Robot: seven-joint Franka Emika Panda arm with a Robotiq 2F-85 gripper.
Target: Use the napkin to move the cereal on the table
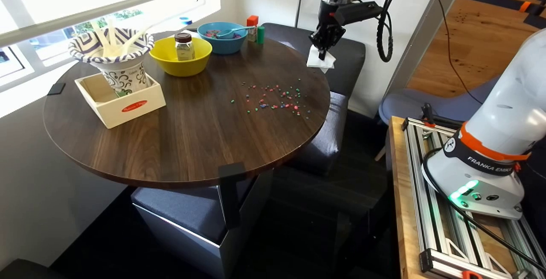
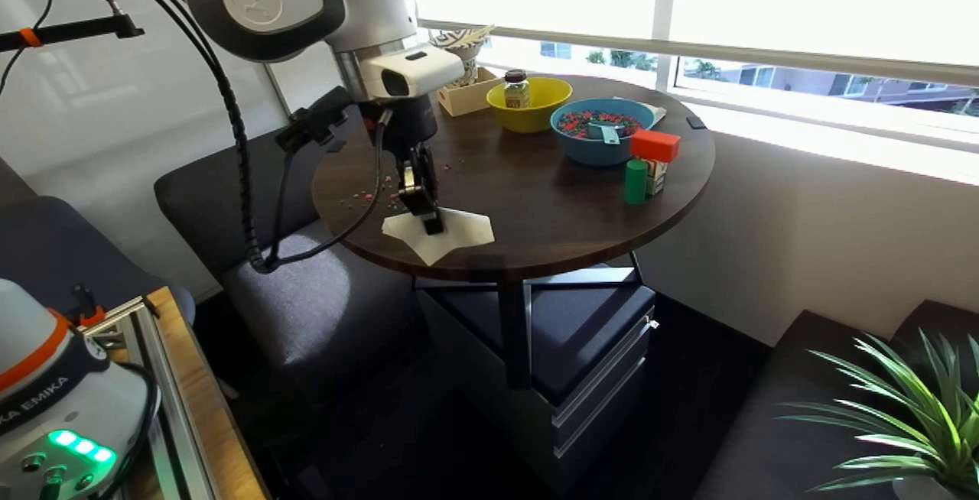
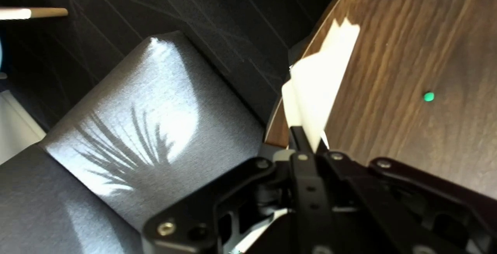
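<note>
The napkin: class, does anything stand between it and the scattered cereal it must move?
Nothing visible does. In an exterior view, the tool grips the napkin near the edge of the table, and the cereal lies farther in. The blue bowl and the yellow bowl stand off to another side, outside that path.

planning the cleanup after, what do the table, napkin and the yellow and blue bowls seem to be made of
The table: wood or wood-look laminate, seemingly low-sheen, judging by the streaky brown grain. The napkin: likely paper, matte, from its thin edges and folds. The yellow bowl and blue bowl: probably plastic, smooth, given their even, solid colour.
</note>
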